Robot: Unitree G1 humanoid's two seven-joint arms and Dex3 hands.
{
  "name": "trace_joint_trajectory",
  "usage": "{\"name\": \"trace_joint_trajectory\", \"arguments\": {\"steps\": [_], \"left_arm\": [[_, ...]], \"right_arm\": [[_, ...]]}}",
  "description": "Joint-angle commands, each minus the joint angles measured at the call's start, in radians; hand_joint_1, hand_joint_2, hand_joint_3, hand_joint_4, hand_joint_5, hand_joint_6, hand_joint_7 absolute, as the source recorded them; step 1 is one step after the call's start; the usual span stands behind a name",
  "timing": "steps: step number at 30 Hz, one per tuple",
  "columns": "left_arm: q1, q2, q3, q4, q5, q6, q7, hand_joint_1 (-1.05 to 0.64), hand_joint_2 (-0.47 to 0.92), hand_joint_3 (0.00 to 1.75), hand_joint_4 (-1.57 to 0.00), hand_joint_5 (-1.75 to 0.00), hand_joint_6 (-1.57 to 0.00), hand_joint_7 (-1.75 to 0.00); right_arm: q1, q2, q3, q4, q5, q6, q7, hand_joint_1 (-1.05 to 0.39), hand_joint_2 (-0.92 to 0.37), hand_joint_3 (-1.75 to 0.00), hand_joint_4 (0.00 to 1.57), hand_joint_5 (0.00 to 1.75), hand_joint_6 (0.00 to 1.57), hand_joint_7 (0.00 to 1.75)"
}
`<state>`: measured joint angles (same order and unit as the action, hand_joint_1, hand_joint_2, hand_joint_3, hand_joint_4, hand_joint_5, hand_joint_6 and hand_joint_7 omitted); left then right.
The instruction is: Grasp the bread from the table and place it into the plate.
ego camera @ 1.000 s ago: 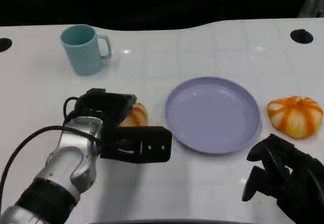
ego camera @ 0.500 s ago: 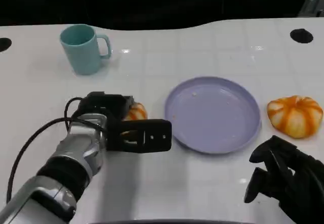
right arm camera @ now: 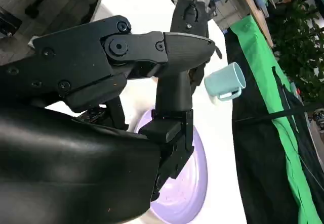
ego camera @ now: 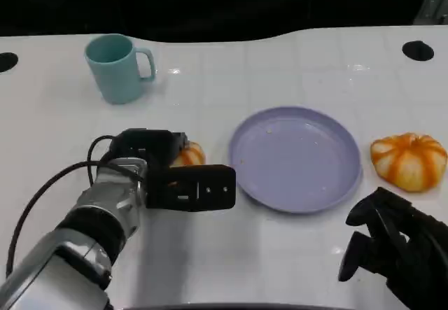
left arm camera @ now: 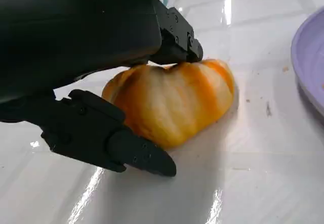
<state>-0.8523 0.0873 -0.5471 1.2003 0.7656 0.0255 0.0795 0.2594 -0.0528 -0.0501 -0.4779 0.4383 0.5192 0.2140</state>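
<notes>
**benchbot_42:** So where's the bread [ego camera: 187, 155] sitting? From the head view it's on the white table [ego camera: 294, 58], just left of the lavender plate [ego camera: 295, 159] and tucked right up against the left hand [ego camera: 183, 184]. There's a second orange-striped bun [ego camera: 409, 160] on the far side of the plate, near the right hand [ego camera: 392, 247], but the left hand is clearly the one on the job, and the bread it's working is much nearer to it than to the right one.

**servo_sam:** Yep. The left wrist view is the useful one: the bread [left arm camera: 172, 102] lies between the fingers [left arm camera: 109, 135], one finger touching its top and another low alongside it on the table side. Its long axis looks to run roughly across the hand's reach, toward the plate rim [left arm camera: 311, 67].

**benchbot_42:** Is it actually gripped, though?

**servo_sam:** I'd say it's bracketed, not lifted. The fingers are spread around it with the bread resting on the table, and whether there's real squeeze can't be told from these shots. The right hand holds nothing, fingers curled in loosely; can't really tell more than that.

**benchbot_42:** So the next bit is closing firmly, then a short carry rightward to the plate. The teal mug [ego camera: 117, 66] is well out of the way.
</notes>
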Motion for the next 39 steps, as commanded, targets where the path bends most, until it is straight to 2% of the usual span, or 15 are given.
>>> {"name": "trace_joint_trajectory", "arguments": {"steps": [1, 3, 5, 6, 7, 11, 13, 16, 17, 19, 22, 27, 31, 36, 39], "left_arm": [[0.018, 0.015, 0.011, 0.026, -0.027, -0.077, 0.109, -0.28, 0.92, 0.05, -0.82, -0.91, -1.03, -0.10], [0.021, 0.020, 0.009, 0.032, -0.030, -0.102, 0.153, -0.29, 0.92, 0.11, -0.80, -1.49, -1.19, -0.13], [0.022, 0.024, 0.005, 0.036, -0.030, -0.115, 0.186, -0.29, 0.92, 0.12, -0.80, -1.61, -1.23, -0.14], [0.022, 0.027, 0.003, 0.035, -0.028, -0.116, 0.207, -0.28, 0.92, 0.28, -0.79, -1.69, -1.04, -0.60], [0.021, 0.029, 0.001, 0.031, -0.025, -0.114, 0.227, -0.27, 0.92, 0.32, -0.79, -1.72, -0.85, -0.84], [0.013, 0.034, 0.001, 0.015, -0.024, -0.108, 0.276, -0.26, 0.92, 0.27, -0.80, -1.74, -0.73, -1.15], [0.010, 0.036, 0.003, 0.011, -0.028, -0.109, 0.285, -0.24, 0.92, 0.23, -0.81, -1.75, -0.57, -1.58], [0.004, 0.045, 0.019, -0.009, -0.043, -0.116, 0.292, -0.22, 0.92, 0.25, -0.83, -1.75, -0.52, -1.72], [0.000, 0.050, 0.030, -0.025, -0.053, -0.115, 0.291, -0.22, 0.92, 0.26, -0.84, -1.75, -0.52, -1.73], [-0.003, 0.054, 0.048, -0.050, -0.069, -0.110, 0.284, -0.22, 0.92, 0.26, -0.85, -1.75, -0.62, -1.26], [-0.007, 0.058, 0.065, -0.080, -0.082, -0.098, 0.277, -0.19, 0.89, 0.28, -0.86, -1.75, -0.49, -1.67], [-0.014, 0.062, 0.087, -0.127, -0.095, -0.109, 0.298, -0.18, 0.80, 0.49, -0.87, -1.75, -0.53, -1.74], [-0.024, 0.057, 0.102, -0.171, -0.106, -0.148, 0.312, -0.19, 0.60, 0.84, -0.89, -1.75, -0.59, -1.69], [-0.055, 0.025, 0.081, -0.202, -0.092, -0.164, 0.302, -0.22, 0.62, 0.80, -0.86, -1.75, -0.76, -1.18], [-0.077, 0.003, 0.058, -0.209, -0.082, -0.185, 0.286, -0.21, 0.59, 0.74, -0.88, -1.75, -0.81, -1.18]], "right_arm": [[0.010, -0.010, -0.004, -0.015, 0.003, -0.012, -0.002, -0.45, -0.92, -0.37, 0.62, 1.75, 0.48, 1.59], [0.010, -0.011, -0.003, -0.016, 0.002, -0.013, -0.002, -0.46, -0.92, -0.37, 0.62, 1.75, 0.48, 1.60], [0.009, -0.011, -0.004, -0.015, 0.001, -0.012, -0.002, -0.46, -0.92, -0.37, 0.62, 1.75, 0.48, 1.60], [0.008, -0.012, -0.005, -0.012, 0.003, -0.013, 0.000, -0.46, -0.92, -0.37, 0.62, 1.75, 0.48, 1.60], [0.006, -0.012, -0.005, -0.011, 0.002, -0.011, -0.002, -0.46, -0.92, -0.37, 0.62, 1.75, 0.48, 1.60], [0.003, -0.011, -0.007, -0.009, 0.004, -0.006, -0.004, -0.46, -0.92, -0.37, 0.63, 1.75, 0.48, 1.60], [0.002, -0.009, -0.009, -0.008, 0.007, -0.005, -0.004, -0.46, -0.92, -0.37, 0.63, 1.75, 0.48, 1.61], [0.000, -0.009, -0.009, -0.007, 0.006, -0.002, -0.006, -0.46, -0.92, -0.37, 0.63, 1.75, 0.48, 1.60], [0.000, -0.010, -0.008, -0.006, 0.005, -0.003, -0.005, -0.45, -0.92, -0.37, 0.63, 1.75, 0.48, 1.60], [-0.001, -0.010, -0.007, -0.005, 0.005, -0.004, -0.004, -0.45, -0.92, -0.36, 0.63, 1.75, 0.48, 1.60], [-0.003, -0.010, -0.008, -0.005, 0.006, -0.001, -0.006, -0.44, -0.92, -0.37, 0.63, 1.75, 0.48, 1.60], [-0.004, -0.012, -0.008, -0.004, 0.004, -0.001, -0.006, -0.45, -0.92, -0.37, 0.63, 1.75, 0.49, 1.60], [-0.004, -0.012, -0.009, 0.000, 0.004, -0.005, -0.004, -0.45, -0.92, -0.37, 0.64, 1.75, 0.49, 1.60], [-0.005, -0.008, -0.011, 0.004, 0.012, -0.005, -0.001, -0.46, -0.92, -0.37, 0.64, 1.75, 0.49, 1.60], [-0.005, -0.009, -0.007, 0.004, 0.007, -0.005, -0.003, -0.44, -0.92, -0.37, 0.64, 1.75, 0.49, 1.60]]}}
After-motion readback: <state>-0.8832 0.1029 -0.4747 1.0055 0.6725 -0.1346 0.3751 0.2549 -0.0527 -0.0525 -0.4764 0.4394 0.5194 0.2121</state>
